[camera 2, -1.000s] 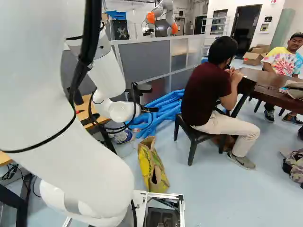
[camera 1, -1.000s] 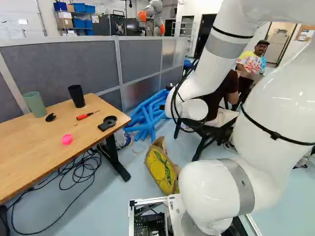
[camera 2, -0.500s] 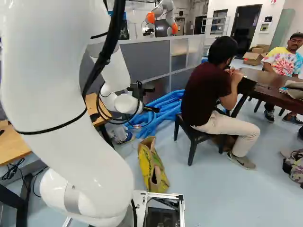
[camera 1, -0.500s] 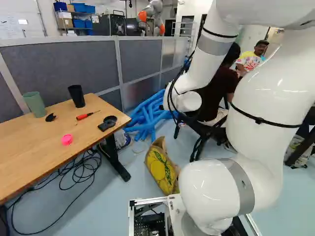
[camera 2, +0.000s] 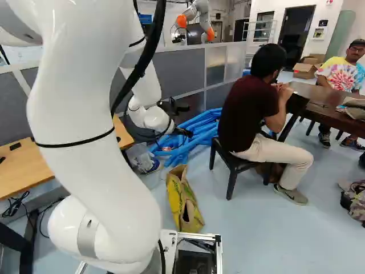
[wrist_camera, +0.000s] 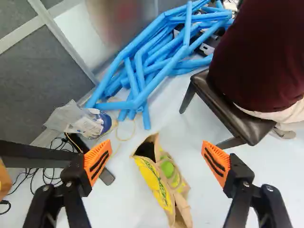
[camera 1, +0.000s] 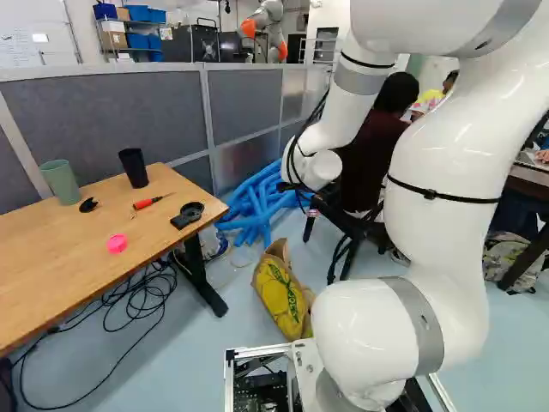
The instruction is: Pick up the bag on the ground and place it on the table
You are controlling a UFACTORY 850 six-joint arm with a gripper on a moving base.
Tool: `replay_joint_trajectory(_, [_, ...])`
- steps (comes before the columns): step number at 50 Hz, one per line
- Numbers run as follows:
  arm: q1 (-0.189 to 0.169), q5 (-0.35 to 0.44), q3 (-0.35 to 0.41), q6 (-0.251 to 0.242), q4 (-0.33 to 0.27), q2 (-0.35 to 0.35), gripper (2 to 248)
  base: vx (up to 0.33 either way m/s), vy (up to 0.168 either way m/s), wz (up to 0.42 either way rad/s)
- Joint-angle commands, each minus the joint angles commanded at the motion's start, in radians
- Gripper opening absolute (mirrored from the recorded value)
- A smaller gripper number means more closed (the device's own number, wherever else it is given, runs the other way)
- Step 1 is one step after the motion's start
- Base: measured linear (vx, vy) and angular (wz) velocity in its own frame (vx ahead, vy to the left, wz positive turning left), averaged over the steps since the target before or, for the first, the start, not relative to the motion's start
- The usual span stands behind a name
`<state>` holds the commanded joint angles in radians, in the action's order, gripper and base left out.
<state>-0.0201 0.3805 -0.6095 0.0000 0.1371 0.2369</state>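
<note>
Out from the widely spread claw (wrist_camera: 156, 163), down between the orange pads (wrist_camera: 97, 161) to the bag (wrist_camera: 166, 184) on the floor (wrist_camera: 209, 202).
Nothing pinched. Seen along the grip, framed from both sides but well below the pads, with the long axis slightly aslant, mostly across the line from pad to pad; so probably calling for a descent, a small wrist turn, then a squeeze over the narrow width. Likely to fold or tip if met off centre. Beyond the open mouth (wrist_camera: 146, 150), on to blue foam tubes (wrist_camera: 156, 53); off to one side, up to the wooden table (camera 1: 77, 227), for setting down.
</note>
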Motion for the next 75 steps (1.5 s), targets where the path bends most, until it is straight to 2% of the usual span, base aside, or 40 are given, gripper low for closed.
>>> replay_joint_trajectory(21, [0.001,-0.115,-0.107,0.0,0.049,0.088,247,0.0,0.0,0.0])
replay_joint_trajectory(43, [0.003,-0.229,-0.235,0.0,0.101,0.232,247,0.0,0.0,0.0])
replay_joint_trajectory(75, [0.003,-0.247,-0.302,0.0,0.116,0.356,247,0.0,0.0,0.0])
